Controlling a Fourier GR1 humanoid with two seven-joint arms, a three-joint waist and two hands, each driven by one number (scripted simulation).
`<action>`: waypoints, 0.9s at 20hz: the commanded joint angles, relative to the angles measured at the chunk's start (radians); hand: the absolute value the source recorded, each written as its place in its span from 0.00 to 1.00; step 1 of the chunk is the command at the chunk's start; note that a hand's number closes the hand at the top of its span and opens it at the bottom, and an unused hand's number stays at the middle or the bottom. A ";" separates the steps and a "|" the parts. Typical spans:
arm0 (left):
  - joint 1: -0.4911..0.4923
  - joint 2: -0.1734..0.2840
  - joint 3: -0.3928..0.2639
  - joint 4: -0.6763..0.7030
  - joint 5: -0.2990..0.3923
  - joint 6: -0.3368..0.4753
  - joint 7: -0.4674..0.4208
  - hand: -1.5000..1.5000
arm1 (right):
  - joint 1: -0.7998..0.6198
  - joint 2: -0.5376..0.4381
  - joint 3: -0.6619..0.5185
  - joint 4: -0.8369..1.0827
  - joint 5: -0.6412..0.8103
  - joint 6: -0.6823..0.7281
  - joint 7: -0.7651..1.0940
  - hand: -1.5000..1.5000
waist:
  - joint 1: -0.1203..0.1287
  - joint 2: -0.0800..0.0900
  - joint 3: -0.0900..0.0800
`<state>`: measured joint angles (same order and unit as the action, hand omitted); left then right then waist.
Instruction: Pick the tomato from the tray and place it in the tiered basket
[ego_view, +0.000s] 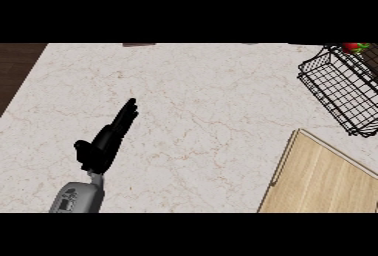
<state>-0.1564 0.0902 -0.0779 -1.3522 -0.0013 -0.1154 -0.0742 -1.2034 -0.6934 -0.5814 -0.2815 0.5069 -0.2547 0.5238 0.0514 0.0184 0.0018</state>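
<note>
The tomato already sits in the wire basket, at the top right; the left hand rests over the table, fingers straight, holding nothing; the wooden tray lies below the basket.

You get even, bright light across the whole counter; no lamp or window shows itself, and the pale marble carries no glare or hot spots. Shadows are almost missing: the left hand reads as a flat black shape with no shade cast beside it, and the wire basket throws none on the stone. The wooden tray is lit evenly too, with only a thin darker line along its raised edge. Edges look soft and slightly blocky everywhere, and straight lines stay straight toward the borders.
</note>
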 joint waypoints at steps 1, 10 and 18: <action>0.007 0.004 -0.004 0.024 -0.003 -0.019 -0.029 0.50 | -0.023 0.023 -0.063 0.017 -0.064 -0.052 -0.003 0.00 | -0.003 0.001 0.000; 0.035 -0.024 0.000 -0.001 -0.014 0.028 -0.023 0.50 | 0.034 -0.078 0.005 -0.037 0.052 -0.369 -0.020 0.00 | -0.017 -0.004 -0.002; 0.050 0.001 0.028 0.011 -0.006 0.019 -0.024 0.50 | 0.195 -0.174 -0.074 -0.208 -0.021 -0.502 -0.123 0.00 | -0.075 -0.025 -0.001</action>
<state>-0.1134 0.0997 -0.0534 -1.3515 -0.0031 -0.1088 -0.0911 -1.0945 -0.8456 -0.6055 -0.4076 0.5399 -0.7020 0.4709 -0.0003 0.0002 -0.0002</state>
